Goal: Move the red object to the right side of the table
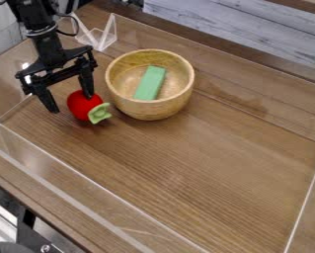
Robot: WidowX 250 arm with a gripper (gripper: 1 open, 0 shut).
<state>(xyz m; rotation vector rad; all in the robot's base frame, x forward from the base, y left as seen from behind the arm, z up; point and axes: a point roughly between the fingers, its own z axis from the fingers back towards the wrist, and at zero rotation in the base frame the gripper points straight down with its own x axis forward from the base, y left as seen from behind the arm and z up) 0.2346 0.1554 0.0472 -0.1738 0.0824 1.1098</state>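
The red object, a small strawberry-like toy with a light green stem end pointing right, lies on the brown wood-grain table at the left, just left of the wooden bowl. My black gripper points straight down over it and is open. One finger stands to the toy's left and the other at its upper right, over its far end. Whether the fingers touch it does not show.
A wooden bowl holding a flat green block stands right of the toy. Low clear acrylic walls border the table. Bare wood stretches across the middle and right side.
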